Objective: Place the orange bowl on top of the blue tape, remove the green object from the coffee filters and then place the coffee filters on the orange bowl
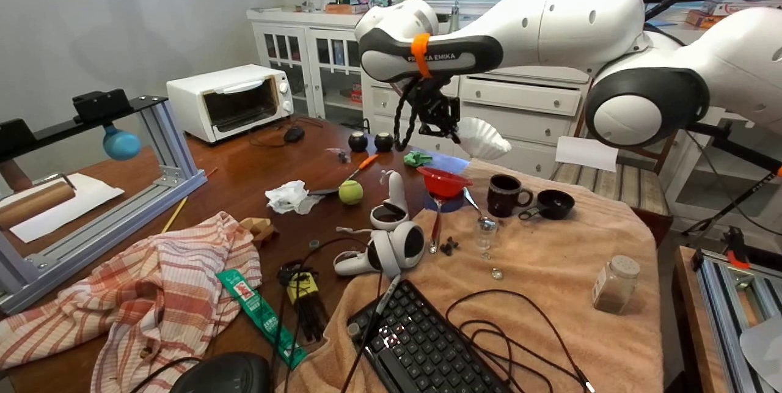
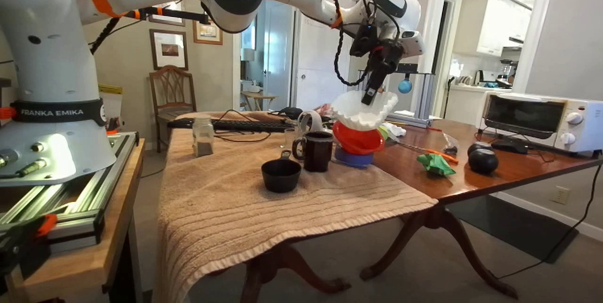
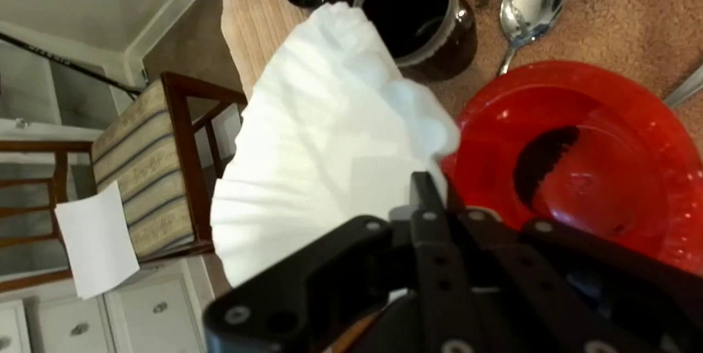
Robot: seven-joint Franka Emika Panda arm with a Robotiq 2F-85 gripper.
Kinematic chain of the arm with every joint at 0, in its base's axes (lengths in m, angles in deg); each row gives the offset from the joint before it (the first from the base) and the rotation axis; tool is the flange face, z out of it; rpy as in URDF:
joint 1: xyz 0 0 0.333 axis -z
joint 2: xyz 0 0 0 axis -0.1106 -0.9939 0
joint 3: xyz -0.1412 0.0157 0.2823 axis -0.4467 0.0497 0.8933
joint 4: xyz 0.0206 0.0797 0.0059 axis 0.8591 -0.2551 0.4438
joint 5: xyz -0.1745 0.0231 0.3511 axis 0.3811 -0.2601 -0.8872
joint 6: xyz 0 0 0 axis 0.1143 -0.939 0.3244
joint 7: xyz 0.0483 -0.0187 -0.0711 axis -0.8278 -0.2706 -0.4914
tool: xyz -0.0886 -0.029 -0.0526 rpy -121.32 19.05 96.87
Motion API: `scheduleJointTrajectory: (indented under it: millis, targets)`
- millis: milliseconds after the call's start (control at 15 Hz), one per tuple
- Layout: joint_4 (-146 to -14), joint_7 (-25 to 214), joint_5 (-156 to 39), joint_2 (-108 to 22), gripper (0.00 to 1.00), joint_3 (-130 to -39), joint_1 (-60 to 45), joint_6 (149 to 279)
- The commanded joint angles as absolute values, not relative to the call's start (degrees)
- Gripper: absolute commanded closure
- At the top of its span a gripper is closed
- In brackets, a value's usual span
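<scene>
Near orange bowl (image 3: 601,180): dark mug (image 1: 504,196), spoon (image 3: 531,1); fingers (image 2: 374,86) pinching coffee filters (image 3: 313,144).

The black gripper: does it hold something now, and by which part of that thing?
The gripper pinches the white coffee filters at one side; whether exactly on the rim or the wall cannot be told.

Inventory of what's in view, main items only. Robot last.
coffee filters: count unclear, white, in gripper
orange bowl: 1, red-orange, on blue tape
blue tape: 1, blue, under orange bowl
green object: 1, green, on brown table
towel: 1, tan, on table
mug: 1, dark brown, on towel
small cup: 1, black, beside mug
keyboard: 1, black, on towel
tennis ball: 1, yellow-green, on table
toaster oven: 1, white, on table
gripper: 1, black, shut on coffee filters
arm: 1, white, over table
</scene>
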State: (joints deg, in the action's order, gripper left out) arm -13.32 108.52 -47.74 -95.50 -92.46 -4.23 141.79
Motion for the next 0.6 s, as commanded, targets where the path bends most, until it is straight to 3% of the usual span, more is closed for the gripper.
scheduleJointTrajectory:
  millis: [0, 533]
  targets:
    - [-12.03, 103.51, -46.94, -96.64, 1.0, -92.07, -5.68, 147.97]
    - [-13.36, 96.86, -49.5, -95.85, 1.0, -88.63, -6.61, 151.84]
